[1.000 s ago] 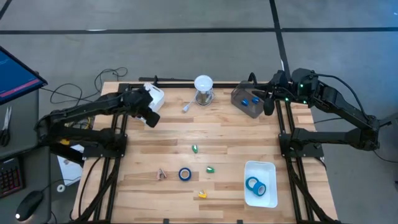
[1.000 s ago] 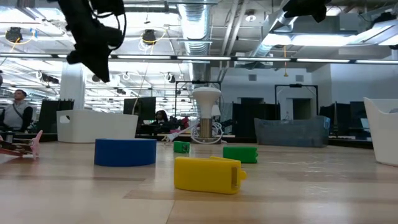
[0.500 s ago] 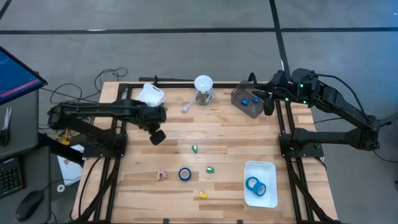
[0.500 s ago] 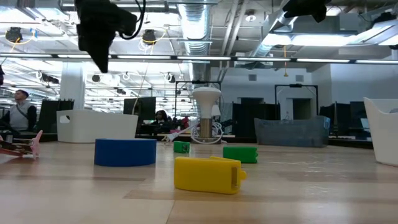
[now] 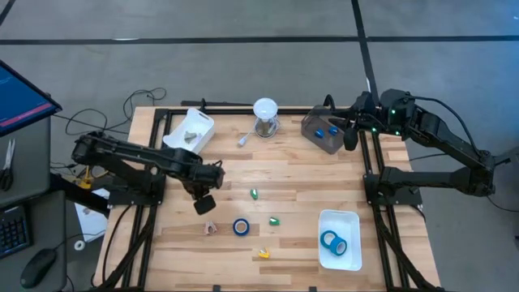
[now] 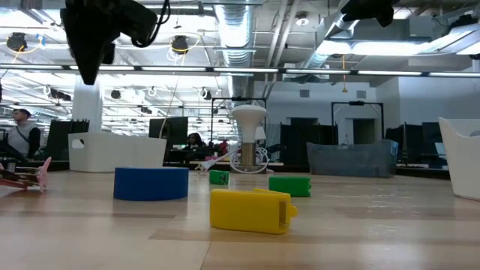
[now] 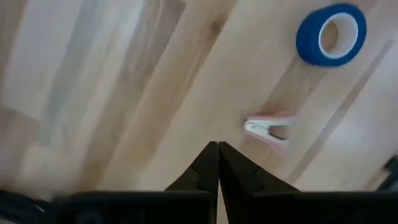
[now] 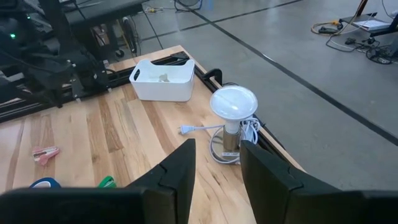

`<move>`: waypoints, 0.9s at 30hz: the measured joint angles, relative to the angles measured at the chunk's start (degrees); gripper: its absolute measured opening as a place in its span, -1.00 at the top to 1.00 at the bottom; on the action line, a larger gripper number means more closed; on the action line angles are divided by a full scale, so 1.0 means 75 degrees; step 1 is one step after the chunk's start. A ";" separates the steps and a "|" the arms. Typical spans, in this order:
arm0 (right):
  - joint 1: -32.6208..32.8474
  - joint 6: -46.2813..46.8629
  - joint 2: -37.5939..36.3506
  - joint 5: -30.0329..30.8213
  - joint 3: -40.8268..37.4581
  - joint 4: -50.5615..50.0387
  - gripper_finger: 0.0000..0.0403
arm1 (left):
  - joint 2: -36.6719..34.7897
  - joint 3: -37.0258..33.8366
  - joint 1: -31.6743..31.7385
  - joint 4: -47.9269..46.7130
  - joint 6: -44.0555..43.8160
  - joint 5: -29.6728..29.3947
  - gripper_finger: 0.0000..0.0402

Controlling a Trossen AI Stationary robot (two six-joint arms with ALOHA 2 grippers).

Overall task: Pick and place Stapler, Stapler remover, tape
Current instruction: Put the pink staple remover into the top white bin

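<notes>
My left gripper (image 5: 203, 203) (image 7: 217, 148) is shut and hovers above the wood table, touching nothing. Just nearward of it lies the pink staple remover (image 5: 211, 228) (image 7: 268, 127). To the remover's right, a blue tape roll (image 5: 241, 227) (image 7: 331, 34) (image 6: 151, 183) lies flat. A second blue roll (image 5: 331, 241) lies in the near-right white tray (image 5: 350, 221). Small green pieces (image 5: 254, 193) (image 5: 274, 220) and a yellow one (image 5: 263, 253) (image 6: 250, 210) rest on the table. My right gripper (image 5: 350, 138) (image 8: 217, 146) waits open by the far right edge.
A second white tray (image 5: 188, 130) holding something small stands at the far left. Along the far edge stand a white lamp-like object (image 5: 265, 113) and a grey bin (image 5: 323, 134) with small blue things. A person (image 6: 19, 131) sits in the room beyond the table.
My left gripper has swung away from the far-left white tray, toward the near edge and somewhat rightward. It now hangs over the table near the pink staple remover. The tray's inside, covered before, now shows.
</notes>
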 joint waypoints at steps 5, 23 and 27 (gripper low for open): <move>0.0003 0.0003 0.0000 0.0000 -0.0002 0.0000 0.41 | 0.0000 0.0000 -0.0052 0.0085 -0.1743 0.0142 0.99; -0.0052 -0.0230 -0.0003 0.0000 0.0000 -0.0584 0.41 | 0.0367 0.0035 -0.0842 0.0685 -0.2464 0.0733 0.99; -0.0160 -0.0227 -0.0003 0.0003 0.0000 -0.0630 0.41 | -0.0001 0.0045 -0.1203 0.0592 -0.2471 0.0752 0.99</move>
